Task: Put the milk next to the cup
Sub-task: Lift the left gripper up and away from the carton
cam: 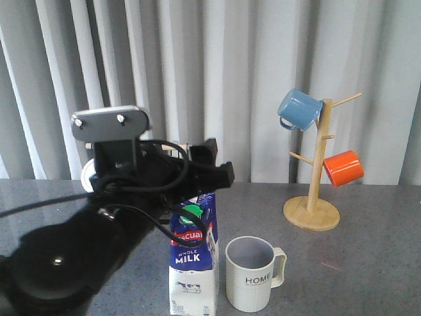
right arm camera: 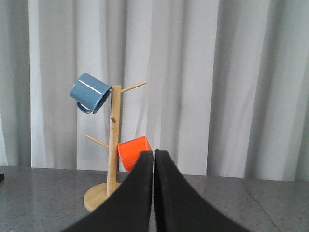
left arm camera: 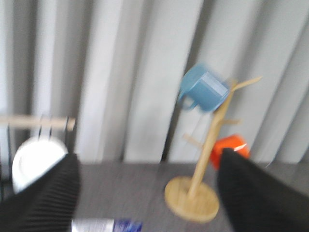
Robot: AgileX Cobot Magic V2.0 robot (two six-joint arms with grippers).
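Moving fast: my left hand (cam: pixel 214 172) is right over the milk (cam: pixel 194 263), fingers (left arm camera: pixel 41 198) spread wide, holding nothing.
Milk: upright on the surface (cam: pixel 368 263), just left of the cup (cam: pixel 251 273), apparently not touching.
Axis: carton's long axis vertical, directly below left hand.
Right hand (right arm camera: pixel 154 193): fingers pressed together, empty.
Judgement: placement looks done; lift straight up.

Even, soft daylight; no hard shadows. Left wrist view motion-blurred throughout. Front and right wrist views sharp. Small glare spot on left arm (cam: pixel 58 261).
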